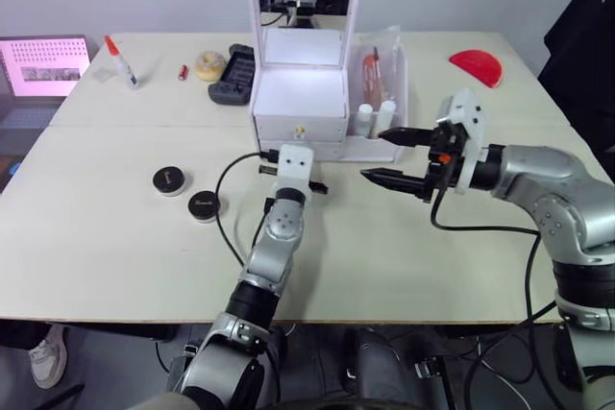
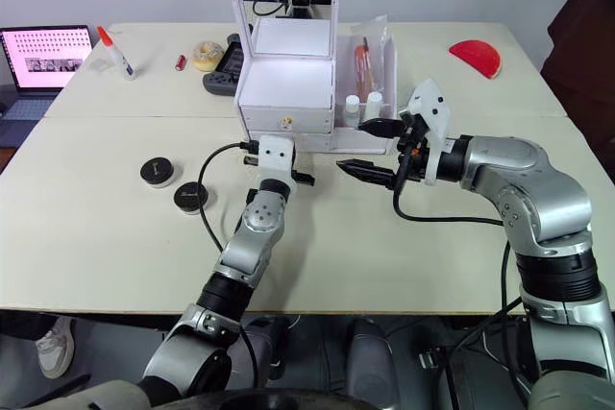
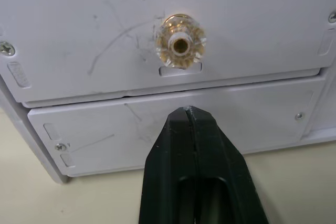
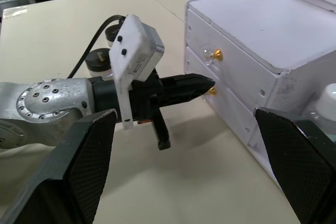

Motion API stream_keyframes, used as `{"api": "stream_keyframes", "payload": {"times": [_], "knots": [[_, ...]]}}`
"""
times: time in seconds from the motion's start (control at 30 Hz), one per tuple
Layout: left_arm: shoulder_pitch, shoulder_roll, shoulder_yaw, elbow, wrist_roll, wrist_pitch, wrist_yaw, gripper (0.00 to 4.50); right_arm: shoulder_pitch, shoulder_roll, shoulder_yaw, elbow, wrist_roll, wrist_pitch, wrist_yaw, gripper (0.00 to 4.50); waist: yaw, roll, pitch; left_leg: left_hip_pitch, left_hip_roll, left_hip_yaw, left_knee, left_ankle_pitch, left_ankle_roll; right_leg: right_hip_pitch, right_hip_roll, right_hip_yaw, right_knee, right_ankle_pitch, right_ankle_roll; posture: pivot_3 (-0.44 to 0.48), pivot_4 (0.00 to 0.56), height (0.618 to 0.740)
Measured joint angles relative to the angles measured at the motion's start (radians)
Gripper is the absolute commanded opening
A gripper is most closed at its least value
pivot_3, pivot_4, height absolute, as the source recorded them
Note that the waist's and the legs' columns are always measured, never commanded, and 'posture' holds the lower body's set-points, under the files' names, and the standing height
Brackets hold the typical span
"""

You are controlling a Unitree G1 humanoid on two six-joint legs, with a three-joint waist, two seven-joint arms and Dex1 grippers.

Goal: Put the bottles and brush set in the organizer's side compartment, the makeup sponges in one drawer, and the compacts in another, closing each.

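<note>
**Left gripper** (image 3: 191, 129): black fingers pressed together, tips at the front of the lower drawer (image 3: 173, 124), just under the upper drawer's gold knob (image 3: 180, 47). From the right wrist view the tips sit at the lower knob (image 4: 211, 91); whether they pinch it cannot be told.

**Right gripper** (image 1: 394, 156): fingers spread wide, holding nothing, hovering above the counter (image 1: 115, 256) just in front of the side compartment (image 1: 394, 146).

**Organizer** (image 1: 298, 93): white plastic box, directly ahead of the left gripper. Both drawers look shut or nearly so. Judged light and liable to slide on the counter when a knob is pulled or a front is pushed; knobs are small and glossy, so a grip needs to close squarely around the stem.

**Bottles** (image 1: 375, 117): two white caps standing in the side compartment, just beyond the right gripper.

**Brush set** (image 1: 372, 69): clear sleeve upright in the same compartment, behind the bottles.

**Compacts** (image 1: 170, 180), (image 1: 204, 205): two round black jars on the counter, near each other, well off to the left gripper's own left. Judged rigid, smooth-lidded and low; best taken across the rim from above, as the flat lid offers little purchase.

**Makeup sponges**: presumably already stowed.
</note>
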Motion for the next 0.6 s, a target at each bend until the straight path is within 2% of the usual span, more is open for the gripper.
{"api": "stream_keyframes", "payload": {"times": [0.17, 0.5, 0.6], "knots": [[0.018, 0.003, -0.005, -0.033, 0.013, 0.021, -0.012, 0.05, 0.0, 0.0, -0.003, -0.004, 0.004, 0.0, -0.002, 4.5, 0.0, 0.0, 0.0, 0.0, 0.0, 0.0, 0.0, 0.0, 0.0, 0.0, 0.0, 0.0, 0.0, 0.0, 0.0, 0.0, 0.15, 0.737], [0.124, 0.067, -0.051, -0.191, 0.037, 0.084, -0.083, 0.05, -0.001, 0.0, -0.002, -0.003, 0.004, 0.0, -0.007, 4.5, -0.001, 0.0, 0.0, -0.003, 0.002, 0.003, 0.0, 0.0, 0.0, -0.004, 0.0, 0.003, 0.0, 0.0, 0.0, 0.0, 0.15, 0.737], [0.119, 0.065, -0.044, -0.191, 0.037, 0.084, -0.074, 0.91, -0.001, 0.0, -0.001, -0.003, 0.002, -0.001, -0.007, 4.5, 0.0, 0.0, 0.0, -0.003, 0.002, 0.003, 0.0, 0.0, 0.0, -0.005, 0.0, 0.003, 0.0, 0.001, 0.0, 0.0, 0.15, 0.737]]}}
